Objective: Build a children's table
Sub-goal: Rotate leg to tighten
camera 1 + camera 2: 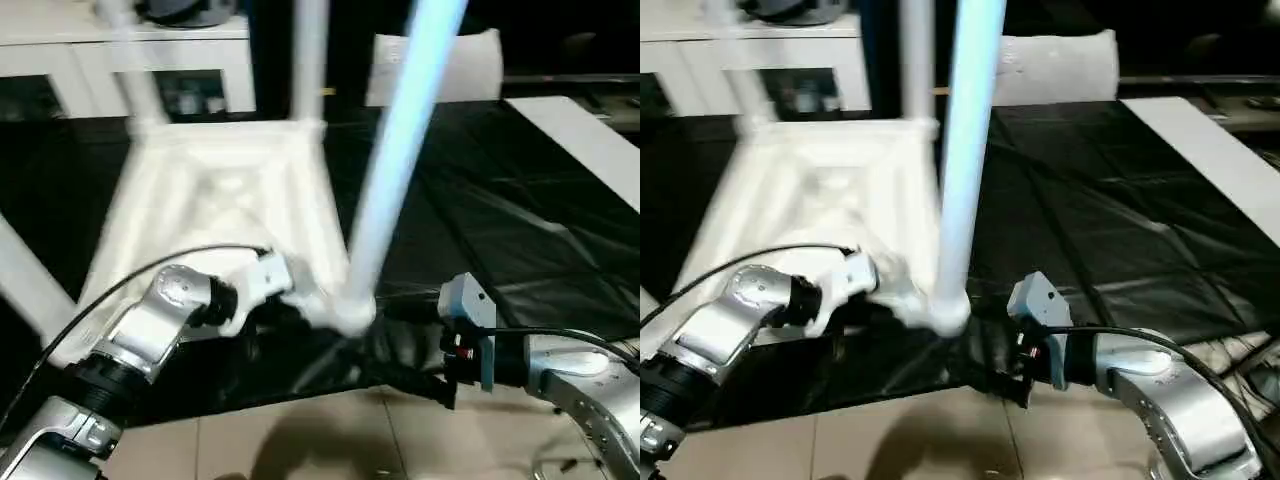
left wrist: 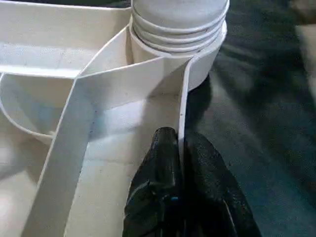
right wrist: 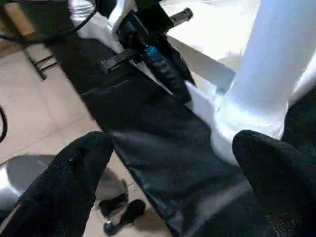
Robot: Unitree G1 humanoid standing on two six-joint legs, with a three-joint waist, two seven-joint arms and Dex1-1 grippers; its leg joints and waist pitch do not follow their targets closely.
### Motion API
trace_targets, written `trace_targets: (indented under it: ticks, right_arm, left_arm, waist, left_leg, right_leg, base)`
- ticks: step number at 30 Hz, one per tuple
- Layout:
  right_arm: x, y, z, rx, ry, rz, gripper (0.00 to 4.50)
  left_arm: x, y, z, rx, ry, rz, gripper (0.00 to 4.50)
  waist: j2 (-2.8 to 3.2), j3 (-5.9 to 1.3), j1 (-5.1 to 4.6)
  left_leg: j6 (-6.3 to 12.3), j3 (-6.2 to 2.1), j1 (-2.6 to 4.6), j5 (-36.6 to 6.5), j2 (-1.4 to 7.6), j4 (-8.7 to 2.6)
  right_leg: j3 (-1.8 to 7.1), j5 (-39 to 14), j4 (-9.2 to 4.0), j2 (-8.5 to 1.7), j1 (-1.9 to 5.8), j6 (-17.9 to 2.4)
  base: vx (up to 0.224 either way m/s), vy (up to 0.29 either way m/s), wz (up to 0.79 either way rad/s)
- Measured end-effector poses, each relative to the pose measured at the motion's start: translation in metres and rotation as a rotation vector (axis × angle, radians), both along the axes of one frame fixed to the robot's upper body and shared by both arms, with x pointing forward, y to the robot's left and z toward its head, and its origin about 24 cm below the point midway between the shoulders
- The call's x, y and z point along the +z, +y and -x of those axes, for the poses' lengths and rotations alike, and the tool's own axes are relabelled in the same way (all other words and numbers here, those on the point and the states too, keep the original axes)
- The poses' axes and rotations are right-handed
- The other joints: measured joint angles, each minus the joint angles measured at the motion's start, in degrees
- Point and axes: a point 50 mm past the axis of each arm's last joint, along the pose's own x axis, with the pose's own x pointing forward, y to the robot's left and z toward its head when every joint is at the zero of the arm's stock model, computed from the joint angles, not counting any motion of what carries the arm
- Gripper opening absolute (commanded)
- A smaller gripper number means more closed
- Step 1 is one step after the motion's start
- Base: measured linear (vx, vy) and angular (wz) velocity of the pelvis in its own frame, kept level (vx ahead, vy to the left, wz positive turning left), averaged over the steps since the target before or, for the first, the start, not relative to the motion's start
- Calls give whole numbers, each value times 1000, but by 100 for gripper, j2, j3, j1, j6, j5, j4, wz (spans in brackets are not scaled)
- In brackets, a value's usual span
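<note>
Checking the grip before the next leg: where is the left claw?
In the left wrist view, the left claw is shut on the tabletop's rim, beside the near corner socket.

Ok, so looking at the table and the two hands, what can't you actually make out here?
- Tops of the legs: cut off by the upper edge of both eye views.
- Far part of the tabletop: motion-blurred in the eye views, ribs unclear.
- Left hand on the rim: its body hides the rim below in the left wrist view.
- Whether the open right hand touches the corner socket: unclear.
</note>
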Motion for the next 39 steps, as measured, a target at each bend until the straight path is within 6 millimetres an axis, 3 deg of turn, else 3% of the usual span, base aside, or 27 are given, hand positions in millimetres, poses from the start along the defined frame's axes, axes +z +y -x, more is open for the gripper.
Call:
trace_targets:
  ticks: [4,12,17,26,39]
  right_arm:
    - [-3,0,-12,-79,-33,7,450]
    - [-4,7,-31,-158,-97,-49,450]
    - [-5,10,-36,-112,-109,-107,450]
    - [-8,14,-45,82,-55,-182,368]
    - [-16,12,-50,270,17,-149,270]
  left_arm:
    - [0,7,2,68,-18,13,5]
    - [1,8,13,-92,-37,9,5]
    - [0,8,15,-218,-35,10,5]
    - [1,3,8,-434,-11,-4,0]
    - [5,-5,1,-585,-5,-38,0]
  waist:
    - [2,-2,-33]
    - [7,-5,198]
    - [-14,-1,294]
    - [-94,-6,433]
    - [-174,4,423]
  left_leg:
    - [12,-6,-8,-8,-2,-13]
    - [32,11,-7,-20,-9,-16]
    - [47,16,-7,-11,-28,-14]
    - [78,28,-14,9,-45,-6]
    - [93,28,-23,2,-43,3]
  right_leg:
    - [-5,-12,-3,1,-5,-9]
    - [-4,-33,-5,-28,-6,6]
    - [-13,-33,-2,-60,-3,8]
    - [-25,-22,1,-96,1,20]
    - [-33,-22,0,-102,0,19]
  base:
    - [0,0,0]
    - [0,0,0]
    - [0,0,0]
    - [0,0,0]
    - [0,0,0]
